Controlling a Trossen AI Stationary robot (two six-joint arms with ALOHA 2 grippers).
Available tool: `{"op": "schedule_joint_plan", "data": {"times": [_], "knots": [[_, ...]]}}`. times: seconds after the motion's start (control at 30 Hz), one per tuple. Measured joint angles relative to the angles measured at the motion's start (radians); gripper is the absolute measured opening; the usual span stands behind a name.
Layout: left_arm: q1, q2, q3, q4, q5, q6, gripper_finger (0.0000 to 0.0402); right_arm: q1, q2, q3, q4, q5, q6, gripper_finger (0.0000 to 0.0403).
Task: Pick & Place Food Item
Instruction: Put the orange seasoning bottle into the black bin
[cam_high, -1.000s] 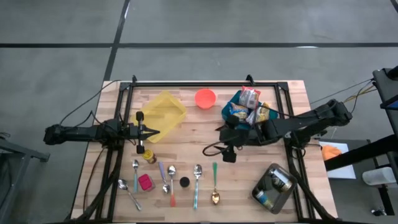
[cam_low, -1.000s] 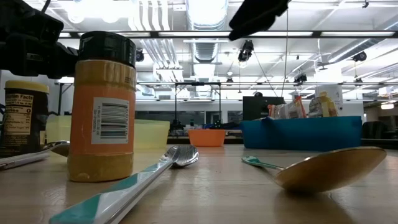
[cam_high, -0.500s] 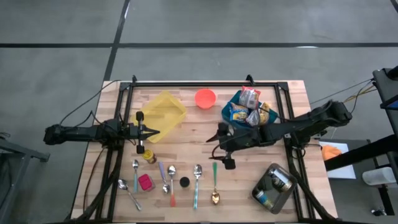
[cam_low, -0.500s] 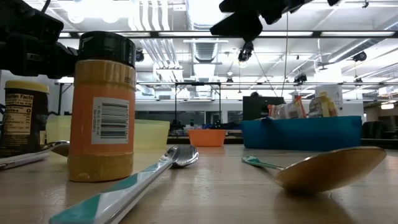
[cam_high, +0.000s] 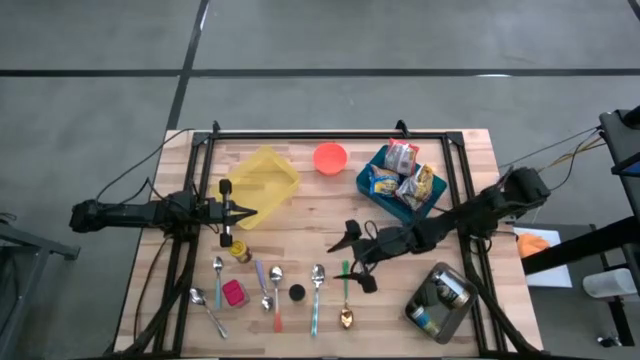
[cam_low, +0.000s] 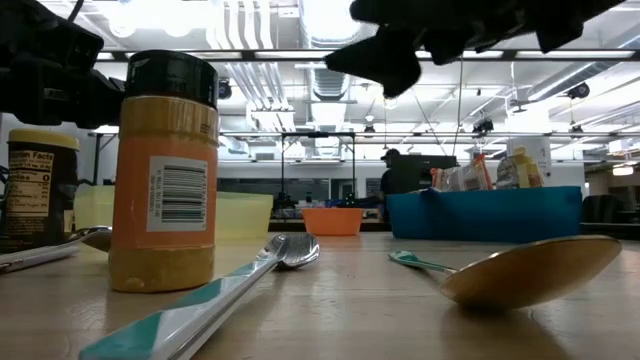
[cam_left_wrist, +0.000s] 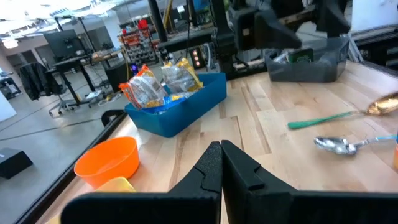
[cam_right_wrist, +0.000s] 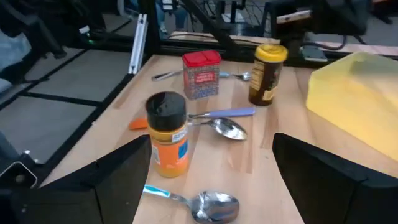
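Overhead camera looks straight down on the whole table (cam_high: 310, 215). A table-level camera sits close beside the orange spice jar (cam_low: 163, 170), facing the room. Each wrist camera looks forward past its own fingers; both show the spoons (cam_right_wrist: 214, 205).

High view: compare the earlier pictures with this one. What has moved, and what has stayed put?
The right gripper, open and empty, swung away from the blue bin of snack packets toward the row of spoons, now over the green-handled spoon. Nothing was grasped or released. The left gripper stayed shut beside the yellow container; the items did not shift.
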Motion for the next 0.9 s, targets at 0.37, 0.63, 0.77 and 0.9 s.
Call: {"op": "schedule_joint_plan", "data": {"times": [0.37,0.63,0.77,0.9], "knots": [[0.000,0.021,0.000,0.000,0.000,0.000,0.0000,0.007,0.228,0.143,0.095,-0.096,-0.007,0.0334],[0.000,0.047,0.000,0.000,0.001,0.000,0.0000,0.008,0.373,0.290,0.067,-0.118,-0.067,0.0334],[0.000,0.061,0.000,0.001,-0.001,-0.004,0.0000,0.006,0.413,0.343,0.048,-0.132,-0.067,0.0334],[0.000,0.071,0.000,0.004,-0.001,-0.005,0.0000,0.006,0.432,0.368,0.045,-0.140,-0.067,0.0334]]}}
